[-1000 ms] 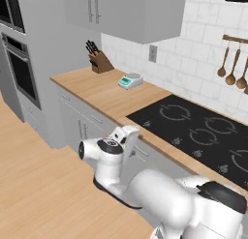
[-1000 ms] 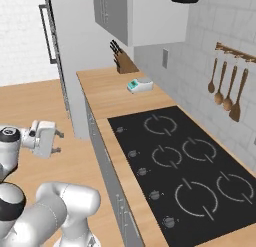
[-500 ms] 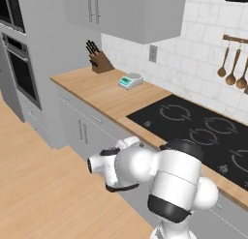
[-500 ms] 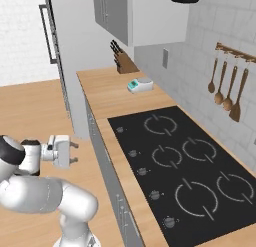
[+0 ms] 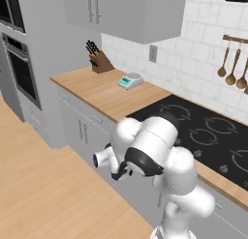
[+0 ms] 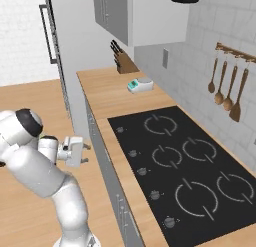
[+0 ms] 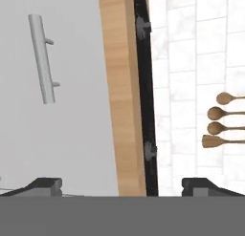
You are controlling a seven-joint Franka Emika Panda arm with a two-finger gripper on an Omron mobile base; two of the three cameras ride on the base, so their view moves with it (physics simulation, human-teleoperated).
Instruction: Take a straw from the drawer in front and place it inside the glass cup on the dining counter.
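The drawer [image 7: 57, 111] fills the left of the hand view as a flat light grey front. It is closed, and its slim metal bar handle [image 7: 42, 58] looks upright because the hand is rolled. My gripper [image 6: 86, 154] is level with the cabinet fronts and points at them with a small gap. Its dark fingertips [image 7: 45, 185] stand wide apart and empty, so it is open. The straw, the glass cup and the dining counter are out of view.
A light wood wall countertop [image 6: 110, 98] carries a black cooktop [image 6: 180, 161], a knife block [image 6: 122, 63] and a small scale [image 6: 140, 84]. Wooden spoons [image 6: 227, 88] hang on the tiled wall. A tall grey oven unit [image 5: 22, 64] stands at the left, with wooden floor [image 5: 43, 194] beside me.
The arm has swung round and carried the hand from out over the floor closer to the cabinet fronts. The fingers stay apart.
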